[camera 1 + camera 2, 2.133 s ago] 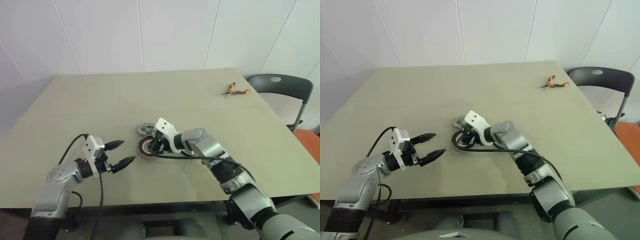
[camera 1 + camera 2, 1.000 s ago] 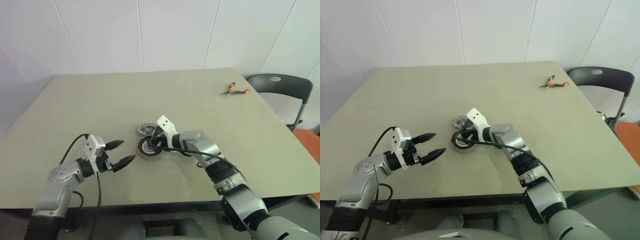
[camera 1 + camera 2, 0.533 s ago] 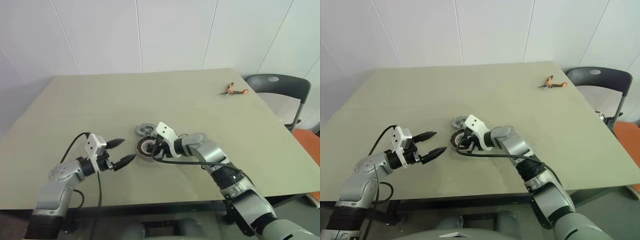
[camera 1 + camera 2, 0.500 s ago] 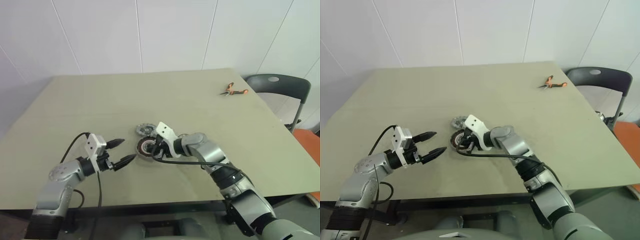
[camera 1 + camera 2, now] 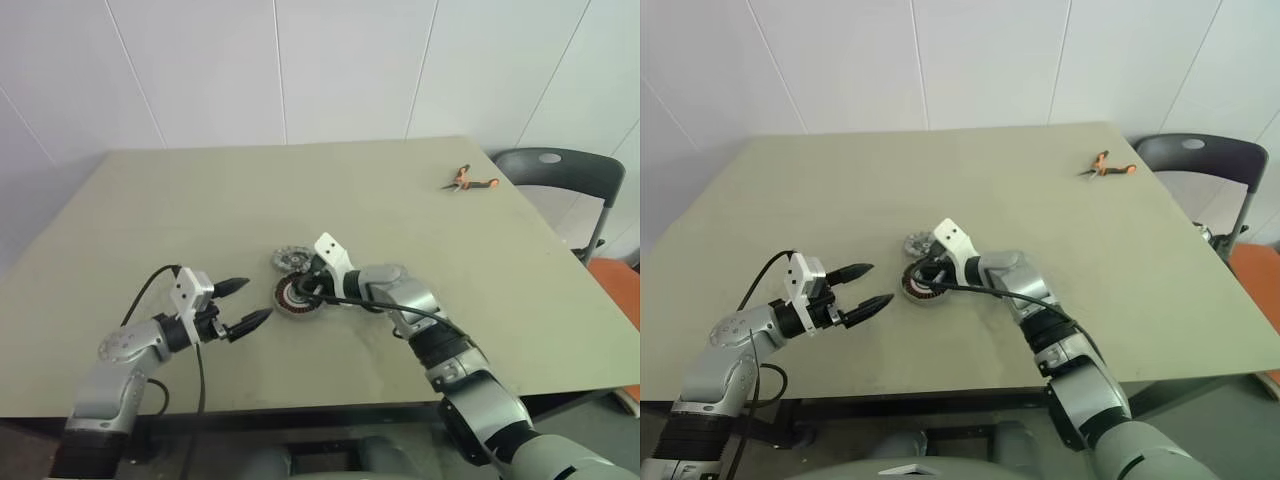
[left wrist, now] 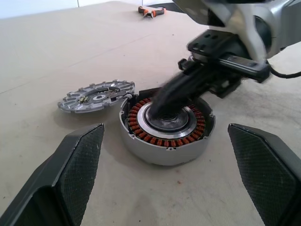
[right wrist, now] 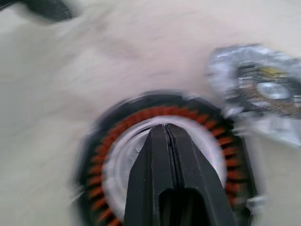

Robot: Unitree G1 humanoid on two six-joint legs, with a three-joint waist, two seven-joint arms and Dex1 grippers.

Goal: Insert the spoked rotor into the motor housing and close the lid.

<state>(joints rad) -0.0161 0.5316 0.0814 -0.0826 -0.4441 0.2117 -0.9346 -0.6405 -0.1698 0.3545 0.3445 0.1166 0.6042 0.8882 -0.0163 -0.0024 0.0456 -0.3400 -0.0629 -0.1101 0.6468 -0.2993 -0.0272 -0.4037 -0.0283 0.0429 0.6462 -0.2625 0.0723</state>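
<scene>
At frame centre the motor housing [image 6: 167, 129] sits on the table [image 5: 400, 200], copper windings exposed; the right gripper [image 7: 165, 134], fingers pressed together, tips into its silver centre and hides part of it. The lid [image 6: 96, 96] lies touching its rim. Lower left, the left gripper [image 5: 245, 305] hovers, fingers spread wide, empty

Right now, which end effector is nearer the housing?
Right. The right end effector is shut, its tips over the centre of the housing; the left end effector is open, off to the housing's left above the table.
</scene>
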